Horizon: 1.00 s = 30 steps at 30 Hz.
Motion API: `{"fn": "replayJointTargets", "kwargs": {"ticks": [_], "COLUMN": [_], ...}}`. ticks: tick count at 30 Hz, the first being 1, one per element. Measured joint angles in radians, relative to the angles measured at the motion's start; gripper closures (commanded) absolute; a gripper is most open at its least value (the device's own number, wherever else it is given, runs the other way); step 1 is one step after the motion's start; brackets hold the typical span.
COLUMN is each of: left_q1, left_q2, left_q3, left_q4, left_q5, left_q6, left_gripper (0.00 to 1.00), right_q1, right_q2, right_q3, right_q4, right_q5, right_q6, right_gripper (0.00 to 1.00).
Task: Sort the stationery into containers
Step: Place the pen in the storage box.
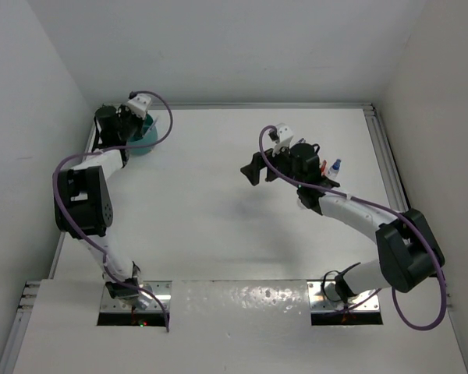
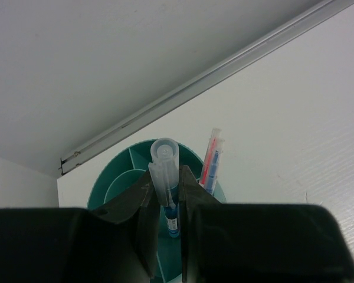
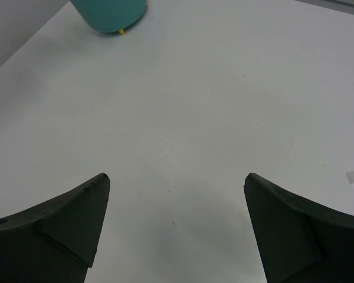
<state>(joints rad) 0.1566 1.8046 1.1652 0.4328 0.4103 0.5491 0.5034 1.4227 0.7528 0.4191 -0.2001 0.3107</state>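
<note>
Pen, clear-capped with a blue barrel, stands upright, pinched between the left jaws, which are narrowed on it. It hangs over the teal organiser in the far left corner of the desk; which compartment lies under its tip I cannot tell. Two more pens, one red and one blue, lean in a compartment on the organiser's right side. The right jaws are spread wide and hold nothing, above bare desk right of centre. A blue-capped bottle sits further right.

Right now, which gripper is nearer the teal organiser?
Left. The left gripper sits over the teal organiser, shut on a pen; the right gripper hangs open, away across the table.
</note>
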Motion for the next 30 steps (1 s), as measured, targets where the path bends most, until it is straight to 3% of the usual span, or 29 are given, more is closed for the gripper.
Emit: {"fn": "replayJointTargets", "kwargs": {"ticks": [3,5,9,10,17,20,22,23,26,29,30], "left_q1": [0.001,0.001,0.003,0.005,0.009,0.009,0.009,0.009,0.009,0.009,0.009], "left_q2": [0.027,0.045,0.066,0.066,0.066,0.066,0.066,0.066,0.066,0.063,0.059], "left_q3": [0.0,0.001,0.0,0.0,0.0,0.004,0.016,0.027,0.072,0.127,0.144], "left_q4": [0.013,0.014,0.01,0.01,0.015,0.011,0.01,0.008,0.0,-0.016,-0.021], "left_q5": [0.01,0.015,0.018,0.018,-0.007,-0.014,-0.019,-0.022,-0.028,-0.042,-0.05], "left_q6": [0.005,0.006,0.019,0.024,0.021,0.009,-0.008,-0.016,-0.056,-0.097,-0.111], "left_gripper": [1.0,0.94,0.64,0.61,0.51,0.44,0.4,0.38,0.34,0.32,0.31], "right_q1": [0.0,0.0,0.0,-0.001,-0.003,-0.003,-0.004,-0.005,-0.019,-0.056,-0.074], "right_q2": [0.002,0.002,0.002,0.002,0.002,0.002,0.014,0.032,0.106,0.203,0.245], "right_q3": [0.008,0.009,0.009,0.009,0.019,0.053,0.113,0.163,0.309,0.451,0.501], "right_q4": [-0.016,-0.023,-0.045,-0.048,-0.074,-0.121,-0.187,-0.227,-0.308,-0.385,-0.41], "right_q5": [-0.008,-0.01,-0.009,-0.009,0.01,0.067,0.128,0.169,0.28,0.384,0.411], "right_q6": [0.003,0.004,0.005,0.005,0.005,0.015,0.028,0.042,0.094,0.169,0.201], "right_gripper": [0.08,0.08,0.08,0.08,0.1,0.21,0.45,0.66,0.79,0.52,0.48]}}
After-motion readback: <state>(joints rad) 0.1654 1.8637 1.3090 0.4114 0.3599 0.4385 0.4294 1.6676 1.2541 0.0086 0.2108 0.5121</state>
